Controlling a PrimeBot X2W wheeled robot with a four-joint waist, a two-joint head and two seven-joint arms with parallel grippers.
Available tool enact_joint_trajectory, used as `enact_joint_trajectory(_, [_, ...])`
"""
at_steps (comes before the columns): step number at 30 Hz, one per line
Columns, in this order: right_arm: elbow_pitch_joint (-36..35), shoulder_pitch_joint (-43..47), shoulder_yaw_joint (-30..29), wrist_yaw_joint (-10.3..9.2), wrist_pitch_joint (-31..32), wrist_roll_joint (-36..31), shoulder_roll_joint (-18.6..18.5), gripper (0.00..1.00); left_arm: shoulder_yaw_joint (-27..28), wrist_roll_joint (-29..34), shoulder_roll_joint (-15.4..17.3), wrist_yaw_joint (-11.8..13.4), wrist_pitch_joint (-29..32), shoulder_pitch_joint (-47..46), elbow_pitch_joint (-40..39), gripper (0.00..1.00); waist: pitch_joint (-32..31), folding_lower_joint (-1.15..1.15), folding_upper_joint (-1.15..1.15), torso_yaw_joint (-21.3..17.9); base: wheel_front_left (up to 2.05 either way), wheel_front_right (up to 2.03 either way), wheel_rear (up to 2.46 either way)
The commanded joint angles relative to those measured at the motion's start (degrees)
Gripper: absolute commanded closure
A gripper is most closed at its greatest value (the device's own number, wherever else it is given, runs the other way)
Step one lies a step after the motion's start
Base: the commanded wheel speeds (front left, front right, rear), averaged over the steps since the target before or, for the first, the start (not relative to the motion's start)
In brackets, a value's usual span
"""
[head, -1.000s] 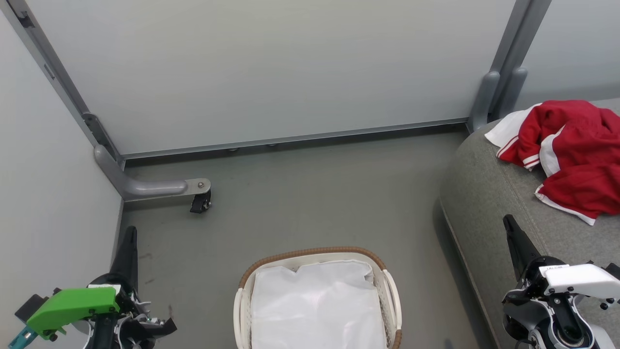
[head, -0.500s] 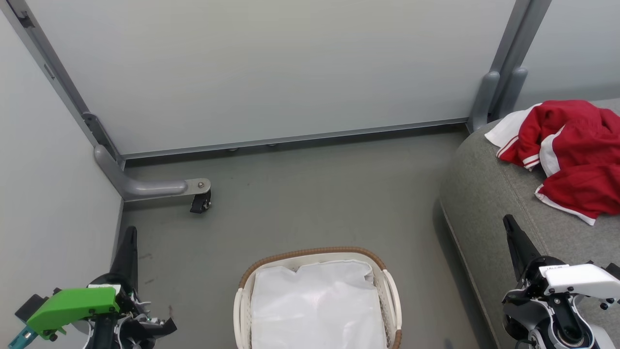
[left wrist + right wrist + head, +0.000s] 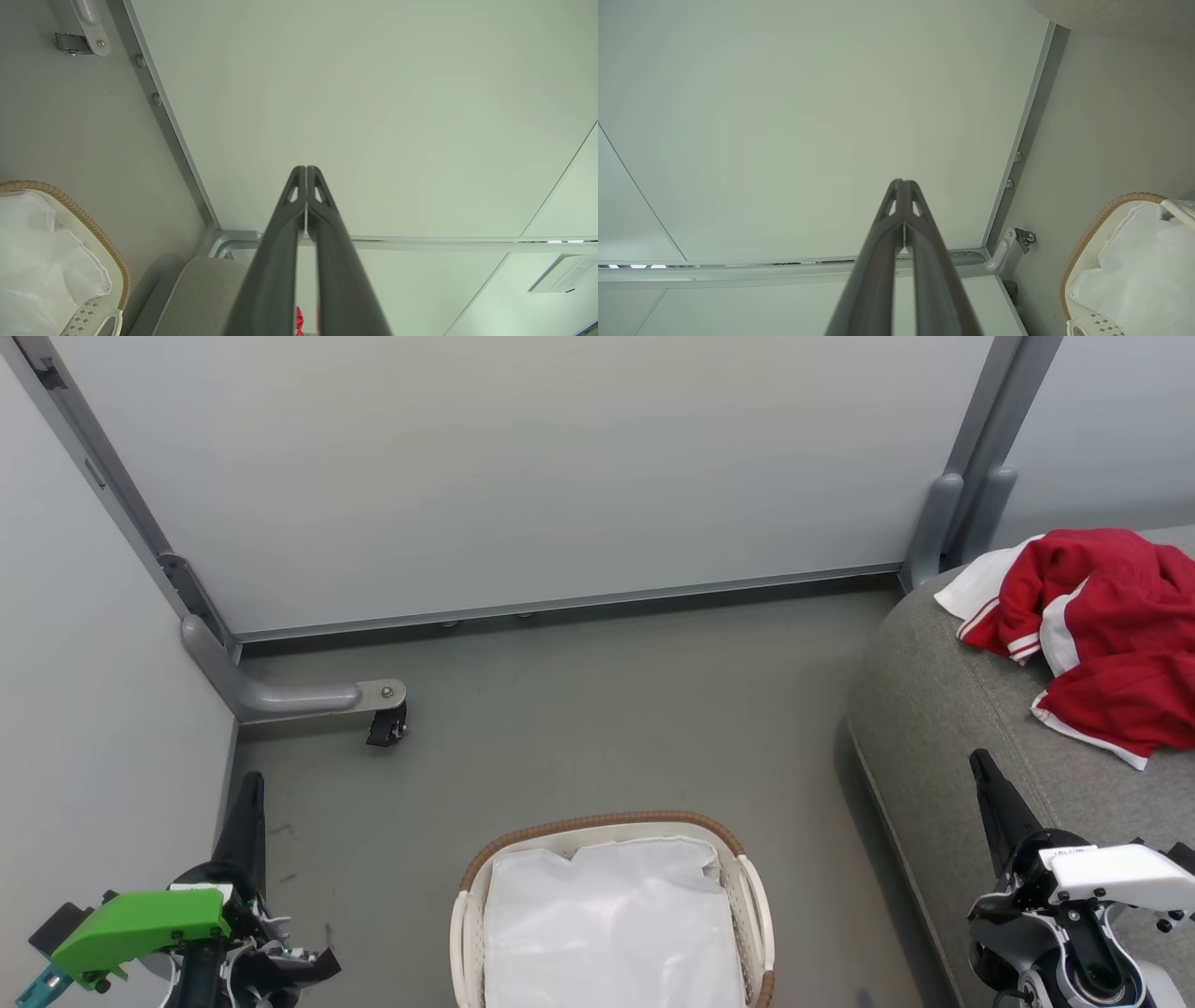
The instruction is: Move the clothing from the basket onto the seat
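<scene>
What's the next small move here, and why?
Probably none beyond parking both arms: the basket has its white liner exposed with no red in it, and the red clothing lies on the seat. The left gripper and right gripper are shut and hold nothing. The job looks done.

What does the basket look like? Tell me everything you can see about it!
The basket is oval and white. It looks like plastic, with little holes in its sides and a brown woven band around the rim. It has white handles on its sides. A crinkly white liner lies inside, and nothing else shows in it. It stands upright on the grey floor, and nothing else touches it. Its near end is cut off by the picture's edge.
</scene>
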Motion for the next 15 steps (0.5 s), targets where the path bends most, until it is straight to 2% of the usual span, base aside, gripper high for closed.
enact_joint_trajectory(1, [-0.2, 0.4, -0.1, 0.00, 0.2, 0.2, -0.3, 1.00, 0.1, -0.2, 0.4, -0.3, 0.2, -0.6, -0.1, 1.00, 0.0, 0.00, 0.00, 0.0, 0.00, 0.00, 0.00])
enact_joint_trajectory(15, [-0.2, 0.4, -0.1, 0.00, 0.2, 0.2, -0.3, 1.00, 0.1, -0.2, 0.4, -0.3, 0.2, -0.6, -0.1, 1.00, 0.0, 0.00, 0.00, 0.0, 0.00, 0.00, 0.00])
